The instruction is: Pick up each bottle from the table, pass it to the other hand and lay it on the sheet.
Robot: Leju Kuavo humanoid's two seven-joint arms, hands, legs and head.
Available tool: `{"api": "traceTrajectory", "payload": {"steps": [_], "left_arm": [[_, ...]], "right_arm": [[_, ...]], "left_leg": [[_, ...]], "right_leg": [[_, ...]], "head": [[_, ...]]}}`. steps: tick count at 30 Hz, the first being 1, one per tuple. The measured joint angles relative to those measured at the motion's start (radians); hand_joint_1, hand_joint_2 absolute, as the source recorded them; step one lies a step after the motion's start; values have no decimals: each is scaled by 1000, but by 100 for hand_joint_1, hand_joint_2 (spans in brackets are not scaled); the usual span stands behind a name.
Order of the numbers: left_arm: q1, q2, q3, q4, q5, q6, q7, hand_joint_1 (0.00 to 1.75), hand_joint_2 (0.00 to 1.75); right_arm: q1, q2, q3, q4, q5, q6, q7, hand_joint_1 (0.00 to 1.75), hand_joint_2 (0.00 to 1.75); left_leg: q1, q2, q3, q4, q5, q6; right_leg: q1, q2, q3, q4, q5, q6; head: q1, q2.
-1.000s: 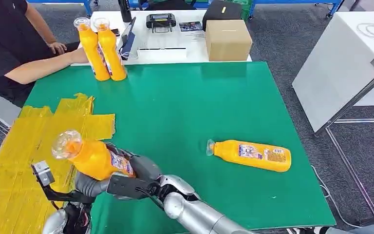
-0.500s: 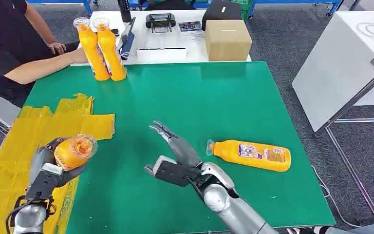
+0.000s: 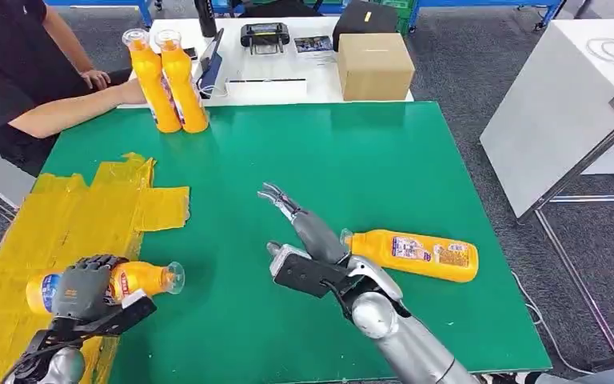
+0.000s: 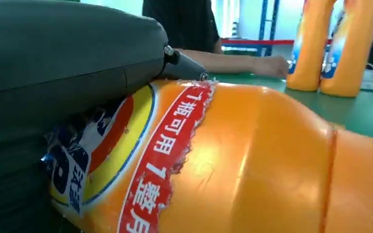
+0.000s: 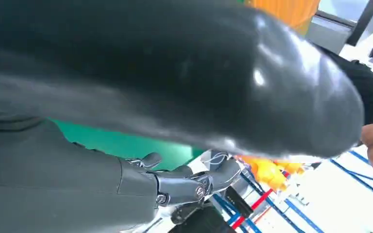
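My left hand point(image 3: 84, 288) grips an orange bottle point(image 3: 140, 279) on its side just above the yellow sheet point(image 3: 56, 220), cap pointing right over the green mat. Up close in the left wrist view, the bottle point(image 4: 252, 160) shows its label under my left hand point(image 4: 68, 58). My right hand point(image 3: 304, 232) hovers open over the green table point(image 3: 288, 152), fingers stretched forward. Just right of it lies a second orange bottle point(image 3: 412, 254) on its side. Two more orange bottles point(image 3: 168, 80) stand upright at the far left corner.
A person in black sits at the far left, a forearm point(image 3: 64, 112) resting beside the standing bottles. A cardboard box point(image 3: 374, 66) and devices sit on the white table point(image 3: 288, 80) behind. A white table point(image 3: 560, 104) stands to the right.
My left hand has carried the bottle down and left, turning it from upright to level just above the sheet. My right hand let go of it earlier and has drifted right toward the lying bottle.
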Motion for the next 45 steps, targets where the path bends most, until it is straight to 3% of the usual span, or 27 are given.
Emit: {"api": "traceTrajectory", "payload": {"steps": [1, 2, 14, 23, 33, 39, 45], "left_arm": [[-2, 4, -5, 10, -3, -4, 0, 47, 175], [-5, 10, -15, 19, -7, -9, 0, 0, 175], [-38, 79, -94, 102, 23, -47, -35, 0, 175], [-51, 149, -127, 122, 72, -181, -56, 0, 175], [-60, 196, -155, 137, 124, -230, -70, 0, 175], [-37, 197, -153, 126, 192, -206, -116, 0, 175], [16, 151, -114, 51, 289, -198, -182, 0, 175]], "right_arm": [[-2, 0, 1, 0, -2, 2, 0, 0, 0], [-4, -2, 2, 0, -7, 2, 0, 0, 0], [-48, -3, 9, 17, -33, 14, 3, 0, 0], [-80, -1, 18, 42, -56, 24, 3, 0, 0], [-98, 5, 27, 64, -66, 26, 3, 0, 0], [-101, 7, 32, 73, -66, 25, 3, 0, 0], [-97, 7, 33, 73, -50, 15, -5, 0, 0]], "left_leg": [[0, 0, 0, 0, 0, 0], [0, 0, 0, 0, 0, 0], [-2, -6, 3, -1, 6, -1], [-2, -7, 4, -1, 6, -1], [-3, -6, 6, -1, 6, -2], [-3, -7, 6, -1, 7, -2], [-4, -8, 4, -1, 7, -2]], "right_leg": [[0, 0, 0, 0, 0, 0], [0, 0, 0, 1, 0, 0], [-2, -6, 2, 6, 0, -1], [-2, -6, 3, 7, 0, -1], [-2, -6, 4, 9, 0, -1], [-2, -6, 3, 9, 0, -1], [-4, -7, 0, 9, 0, -1]], "head": [[0, 0], [0, 0], [0, 0], [0, 0], [0, 0], [0, 0], [0, 0]]}}
